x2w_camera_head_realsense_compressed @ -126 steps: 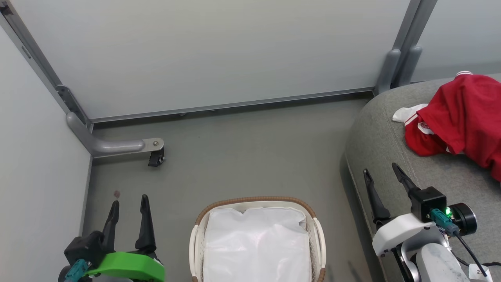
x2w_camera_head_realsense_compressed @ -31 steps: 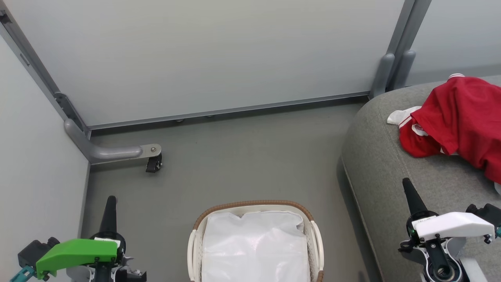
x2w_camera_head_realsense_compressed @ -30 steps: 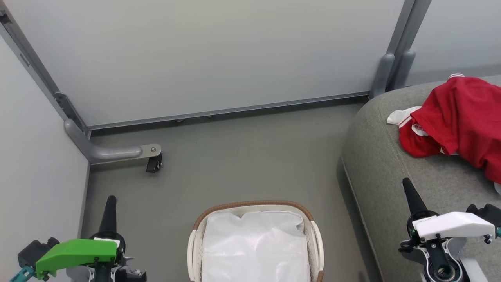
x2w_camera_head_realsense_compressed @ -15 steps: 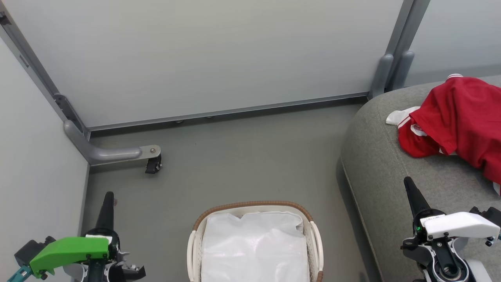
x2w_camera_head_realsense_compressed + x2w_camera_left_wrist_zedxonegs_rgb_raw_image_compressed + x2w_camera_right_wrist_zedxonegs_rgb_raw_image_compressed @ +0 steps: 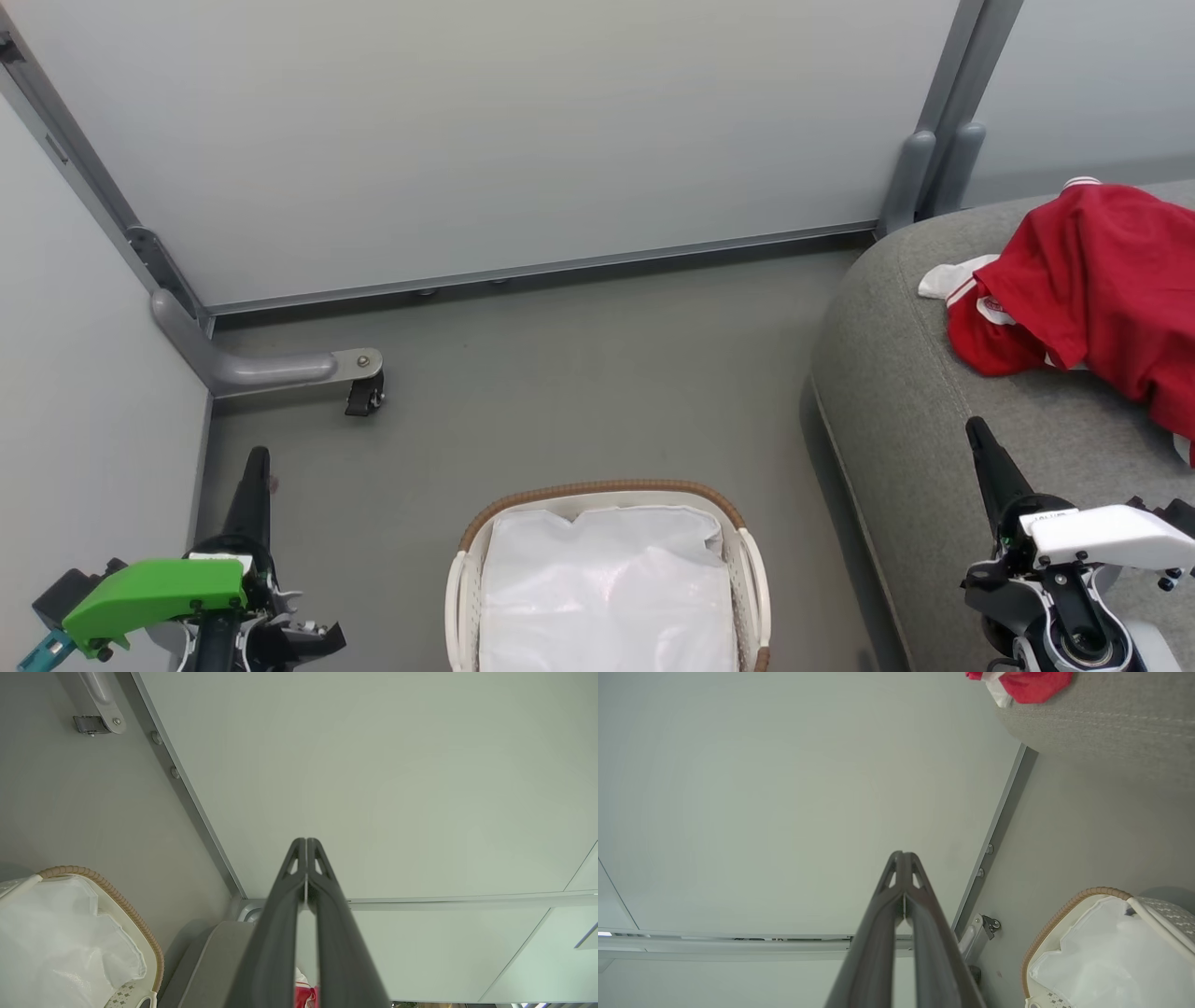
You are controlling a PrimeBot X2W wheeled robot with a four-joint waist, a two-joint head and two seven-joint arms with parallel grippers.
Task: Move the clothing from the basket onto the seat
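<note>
The red clothing [image 5: 1092, 280] with white trim lies bunched on the grey seat [image 5: 915, 392] at the right; a corner of that clothing [image 5: 1022, 683] appears at the top of the right wrist view. The white basket [image 5: 467, 579] with its brown woven rim sits on the floor at bottom centre, holding the plain white liner [image 5: 607, 597]. My left gripper [image 5: 254, 471] is shut and empty at the lower left, left of the basket. My right gripper [image 5: 980, 443] is shut and empty over the seat's front part, below the clothing.
Pale partition walls [image 5: 485, 131] close off the back and left. A grey bracket with a small black caster [image 5: 362, 397] sticks out on the floor at the left. Grey floor [image 5: 579, 373] lies between basket, wall and seat.
Both grippers went from open to shut and turned edge-on over the last few seconds. In the last second both arms moved only slightly in the head view; the camera shifted a little.
</note>
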